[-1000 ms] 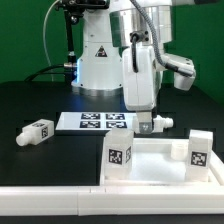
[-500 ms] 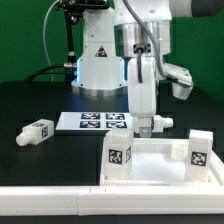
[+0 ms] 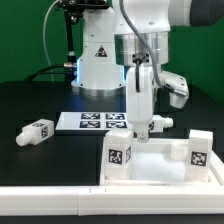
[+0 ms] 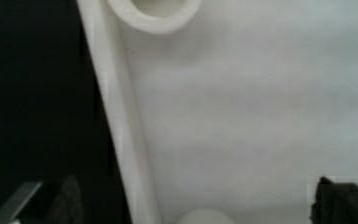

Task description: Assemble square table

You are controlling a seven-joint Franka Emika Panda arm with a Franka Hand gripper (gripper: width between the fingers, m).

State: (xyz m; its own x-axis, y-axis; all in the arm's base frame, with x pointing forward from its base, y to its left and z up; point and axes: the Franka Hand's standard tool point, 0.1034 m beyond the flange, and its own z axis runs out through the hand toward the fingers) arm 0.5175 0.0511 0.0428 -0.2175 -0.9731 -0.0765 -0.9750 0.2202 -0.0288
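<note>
The square table top (image 3: 160, 168) is a white tray near the front of the black table. Two white tagged legs stand upright on its near corners, one on the exterior view's left (image 3: 118, 158) and one on the right (image 3: 198, 150). A third leg (image 3: 37, 131) lies loose at the left, and a fourth (image 3: 162, 122) lies behind the top. My gripper (image 3: 143, 132) hangs over the top's back edge, open and empty. In the wrist view the gripper (image 4: 197, 198) straddles the top's rim (image 4: 131, 130), with a round corner socket (image 4: 158, 12) ahead.
The marker board (image 3: 95, 121) lies flat behind the top, near the robot's base. A long white rail (image 3: 60, 200) runs along the table's front edge. Bare black table (image 3: 40, 165) lies between the loose leg and the rail.
The wrist has turned and the arm's upper links have shifted. The gripper has moved slightly left and down over the top's back edge. The legs and top have not moved.
</note>
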